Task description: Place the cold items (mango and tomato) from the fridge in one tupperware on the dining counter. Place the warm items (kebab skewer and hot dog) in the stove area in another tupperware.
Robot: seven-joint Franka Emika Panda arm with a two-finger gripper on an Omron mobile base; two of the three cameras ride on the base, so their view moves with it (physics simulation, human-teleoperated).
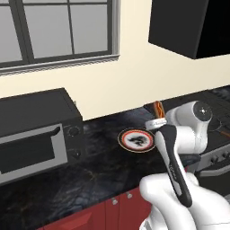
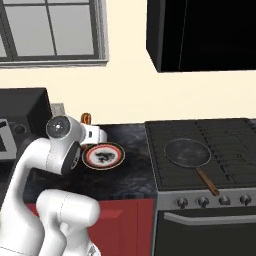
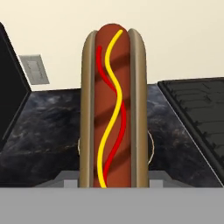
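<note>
A hot dog (image 3: pixel 113 109) in a tan bun, with red and yellow sauce lines, stands on end between the jaws in the hand view. My gripper (image 1: pixel 158 115) is shut on it and holds it raised over the black counter. From the left base view the hot dog (image 1: pixel 158 108) sticks up just above the white hand. The right base view has the hot dog (image 2: pixel 86 118) and the gripper (image 2: pixel 88 124) behind the arm's elbow. A round plate (image 1: pixel 137 139) with an orange rim and dark centre lies on the counter just below; it is seen as the plate (image 2: pixel 103 155) from the right.
A black toaster oven (image 1: pixel 36 134) stands on the counter at the left under a window. The stove (image 2: pixel 220 135) with a frying pan (image 2: pixel 187 152) is to the right, below a black hood (image 2: pixel 200 35). A wall outlet (image 3: pixel 35 69) sits behind the counter.
</note>
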